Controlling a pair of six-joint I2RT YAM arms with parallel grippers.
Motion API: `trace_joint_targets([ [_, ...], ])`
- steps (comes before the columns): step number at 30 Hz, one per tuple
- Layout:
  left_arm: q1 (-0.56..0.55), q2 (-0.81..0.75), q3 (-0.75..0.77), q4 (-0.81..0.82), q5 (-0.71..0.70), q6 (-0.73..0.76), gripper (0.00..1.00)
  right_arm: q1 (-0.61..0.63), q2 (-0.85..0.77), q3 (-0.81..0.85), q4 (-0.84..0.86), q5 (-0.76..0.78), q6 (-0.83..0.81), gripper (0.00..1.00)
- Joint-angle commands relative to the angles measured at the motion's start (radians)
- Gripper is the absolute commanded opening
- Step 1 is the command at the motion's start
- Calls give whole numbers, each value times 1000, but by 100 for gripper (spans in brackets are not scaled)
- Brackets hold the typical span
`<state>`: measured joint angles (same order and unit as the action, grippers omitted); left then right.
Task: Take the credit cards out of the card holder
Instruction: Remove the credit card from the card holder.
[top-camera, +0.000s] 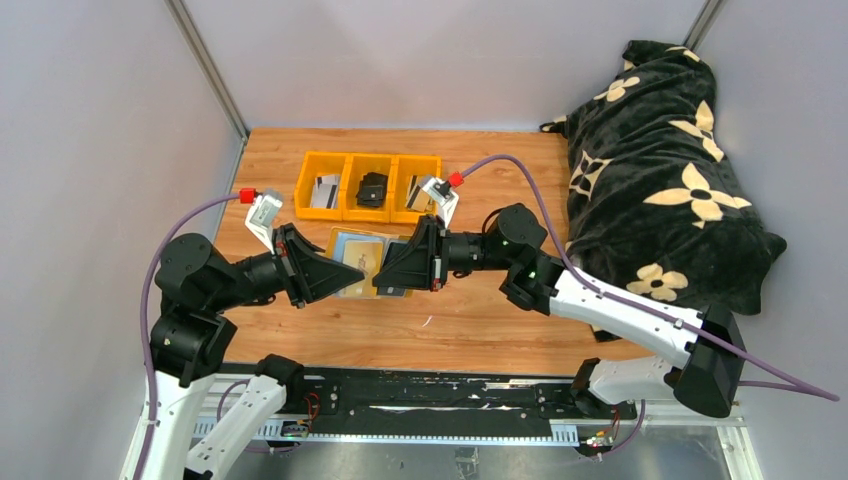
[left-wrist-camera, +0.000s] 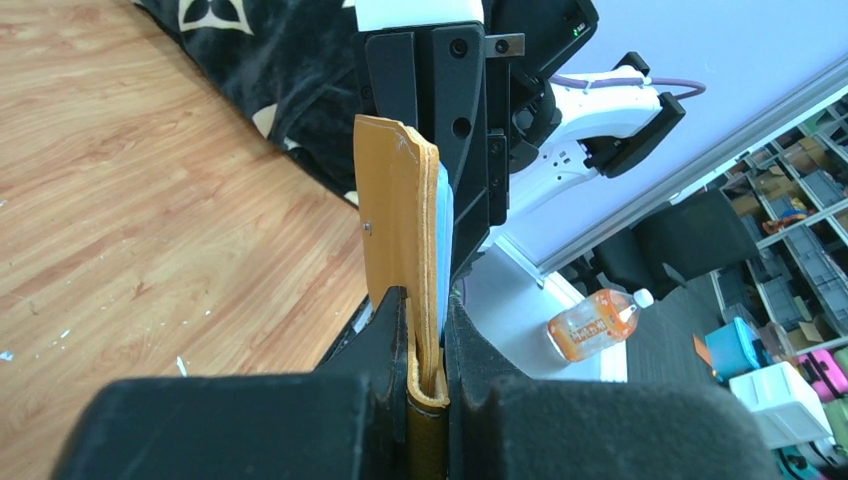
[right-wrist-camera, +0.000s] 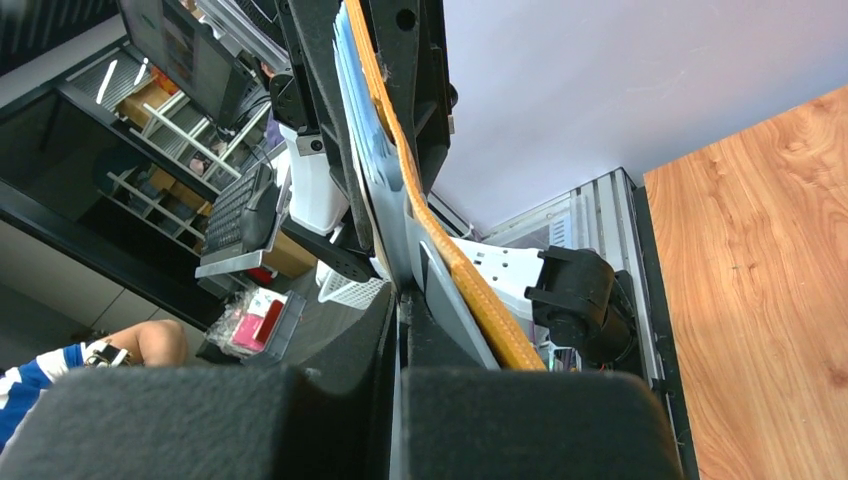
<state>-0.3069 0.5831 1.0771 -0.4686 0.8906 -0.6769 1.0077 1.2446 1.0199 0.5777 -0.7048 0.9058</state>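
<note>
As the left gripper (left-wrist-camera: 427, 335) clamps the card holder (left-wrist-camera: 395, 210) and the right gripper (right-wrist-camera: 400, 330) pinches what seems a pale card (right-wrist-camera: 392, 225) inside it, the pull is best kept straight out of the holder, without twisting.

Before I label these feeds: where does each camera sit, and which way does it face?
Top external: above, behind both arms, looking down on the wooden table.
Left wrist: along left gripper toward the mustard-yellow folding card holder.
Right wrist: along right gripper, opposite way.
Shared: both wrist views see that holder edge-on.
</note>
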Motion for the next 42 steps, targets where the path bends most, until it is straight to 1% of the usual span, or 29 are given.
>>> trace_joint_targets([
  [1, -8, 8, -11, -19, -5, 33, 9, 13, -7, -45, 156, 52, 50, 0],
  [3, -8, 12, -5, -20, -1, 34, 12, 9, -22, -66, 166, 51, 54, 0],
  [5, -8, 14, 1, -22, 5, 34, 12, 2, -39, -91, 173, 51, 56, 0],
  [9, -7, 20, 28, -40, 6, 50, 7, -13, -82, -143, 185, 56, 61, 0],
  [12, -8, 21, 33, -45, 4, 52, 7, -13, -102, -165, 185, 62, 57, 0],
  [15, -7, 22, 32, -47, -5, 53, 10, -14, -104, -164, 185, 57, 58, 0],
  [18, -8, 22, 30, -52, -22, 54, 16, -14, -99, -157, 185, 50, 60, 0],
  [20, -7, 21, 26, -59, -43, 54, 16, -11, -92, -150, 190, 46, 63, 1],
  [21, -7, 20, 24, -64, -57, 54, 14, -11, -83, -141, 188, 41, 64, 8],
  [22, -8, 19, 21, -68, -71, 53, 11, -9, -75, -131, 180, 42, 63, 20],
  [23, -8, 18, 18, -69, -81, 50, 7, -5, -66, -121, 168, 45, 55, 28],
  [24, -8, 18, 17, -68, -81, 47, 6, -2, -58, -110, 155, 45, 47, 36],
  [25, -8, 18, 19, -66, -78, 43, 5, 0, -52, -103, 140, 48, 40, 41],
  [28, -8, 18, 29, -55, -63, 27, 4, 2, -33, -88, 97, 56, 20, 50],
  [30, -8, 19, 37, -52, -60, 21, 4, 2, -26, -81, 81, 63, 13, 52],
  [34, -7, 17, 33, -54, -56, 18, 5, 2, -3, -57, 90, 53, 20, 52],
  [36, -8, 18, 31, -54, -55, 19, 6, 4, 16, -40, 113, 40, 37, 48],
  [38, -8, 17, 23, -51, -58, 17, 7, 5, 30, -32, 165, 26, 60, 36],
  [39, -8, 17, 20, -50, -60, 16, 10, 5, 38, -28, 183, 25, 76, 30],
  [42, -7, 17, 10, -38, -46, 9, 19, 5, 44, -23, 182, 38, 81, 18],
])
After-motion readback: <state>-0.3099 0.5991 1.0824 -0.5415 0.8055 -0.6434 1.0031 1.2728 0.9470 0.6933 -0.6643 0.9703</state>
